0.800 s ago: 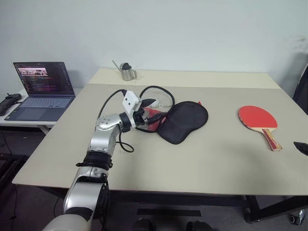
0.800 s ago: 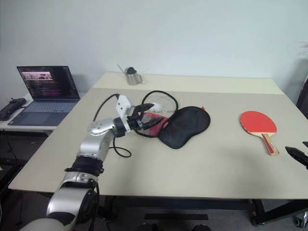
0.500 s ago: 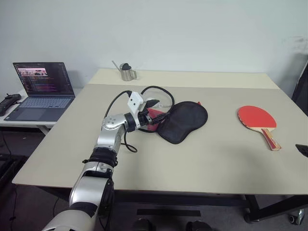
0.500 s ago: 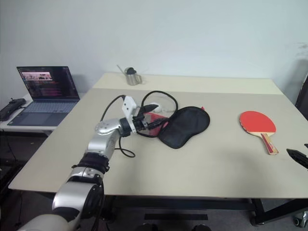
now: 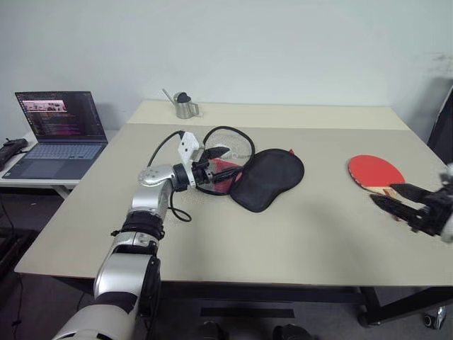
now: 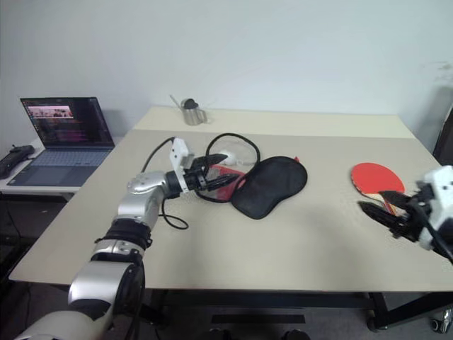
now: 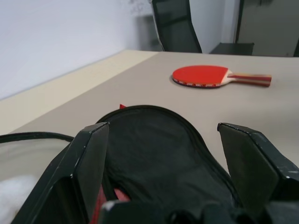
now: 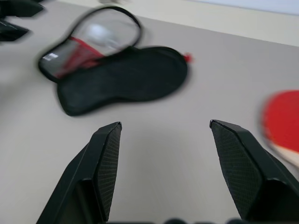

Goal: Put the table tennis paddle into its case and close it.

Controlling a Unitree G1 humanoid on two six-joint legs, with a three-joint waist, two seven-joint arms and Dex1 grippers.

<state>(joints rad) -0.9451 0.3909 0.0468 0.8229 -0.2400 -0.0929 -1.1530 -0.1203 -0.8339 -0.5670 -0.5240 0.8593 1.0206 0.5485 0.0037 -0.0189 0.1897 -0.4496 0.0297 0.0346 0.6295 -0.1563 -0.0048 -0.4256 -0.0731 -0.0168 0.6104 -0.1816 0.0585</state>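
Observation:
The case (image 5: 267,178) lies unzipped mid-table, black side up, with its clear flap (image 5: 230,145) and red lining folded out to the left. My left gripper (image 5: 214,170) is open at the case's narrow end, and in the left wrist view the black fabric (image 7: 159,149) lies between its two fingers (image 7: 88,163). The table tennis paddle (image 5: 374,171) lies red face up at the right. My right gripper (image 5: 393,200) hovers open over the paddle's handle, hiding most of it. In the right wrist view nothing is between its fingers (image 8: 106,158).
A metal cup (image 5: 185,106) stands at the back of the table (image 5: 297,248). An open laptop (image 5: 60,124) sits on a low side table at the left. A black chair (image 5: 442,134) is at the right edge.
My right arm has come in from the right edge, and its gripper now hangs over the paddle's handle. The left gripper stays at the case's narrow end.

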